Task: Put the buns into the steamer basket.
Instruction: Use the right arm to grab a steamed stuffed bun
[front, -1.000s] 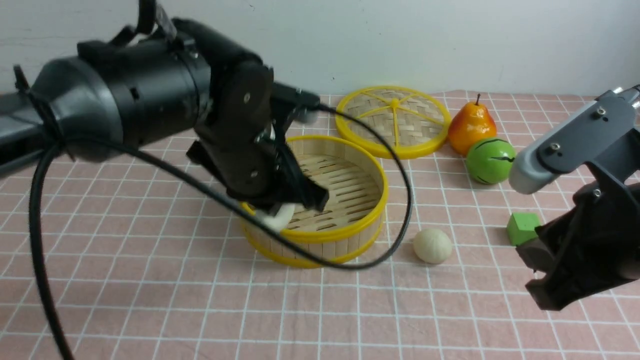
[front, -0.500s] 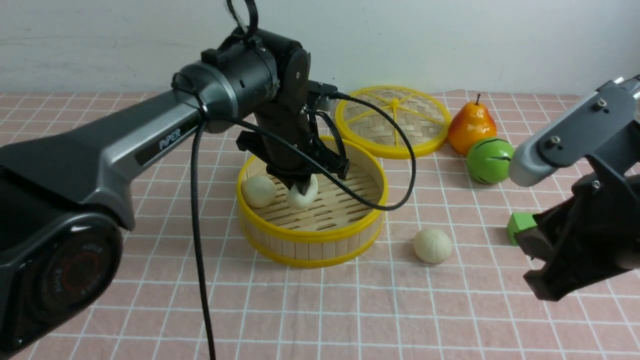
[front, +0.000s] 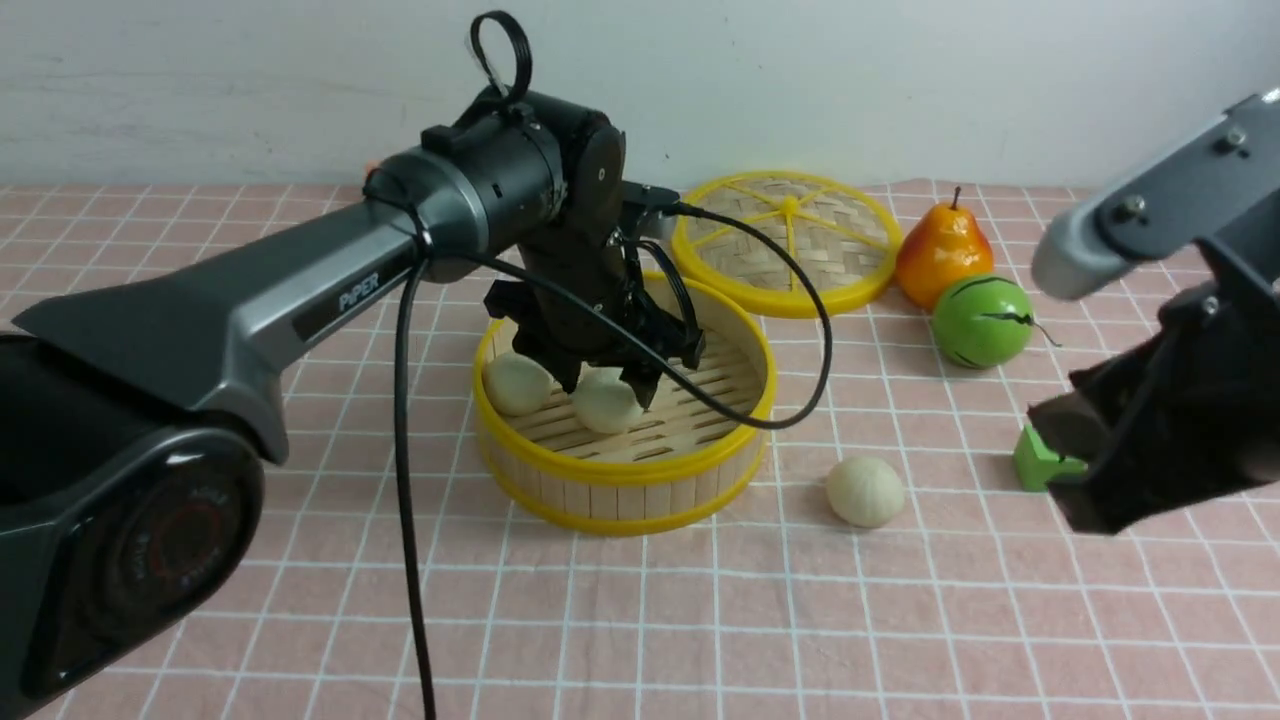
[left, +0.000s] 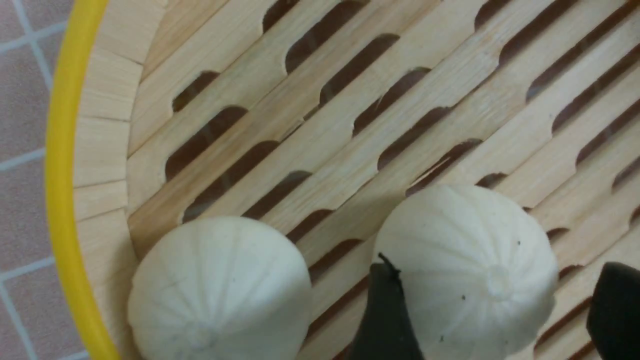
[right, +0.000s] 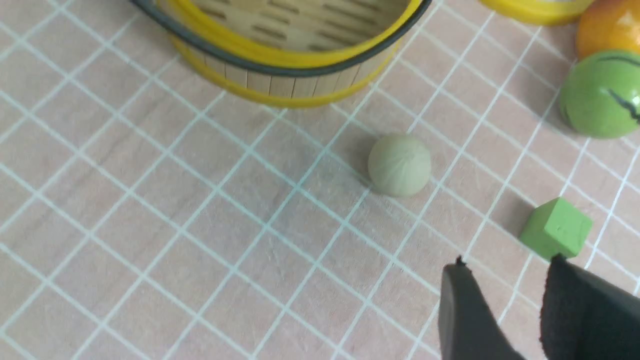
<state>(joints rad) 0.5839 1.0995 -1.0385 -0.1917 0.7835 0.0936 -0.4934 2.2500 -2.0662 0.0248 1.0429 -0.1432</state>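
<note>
One bun (front: 865, 490) lies on the desk (front: 640, 620) beside the basket (front: 620, 480); the right tool (right: 507, 265) hangs to its right, jaws apart and empty. Inside the basket sit two buns (front: 516, 383); the left tool (front: 607, 390) straddles one, jaws spread, gripping nothing. Best lift it straight up so neither pad (left: 385, 315) nudges that bun. The right tool half hides a green cube (front: 1040, 460); the left arm (front: 300, 290) covers part of the basket's far wall.

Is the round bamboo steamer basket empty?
Not empty. The round bamboo steamer basket holds two round cream-white buns on its slatted floor.
</note>
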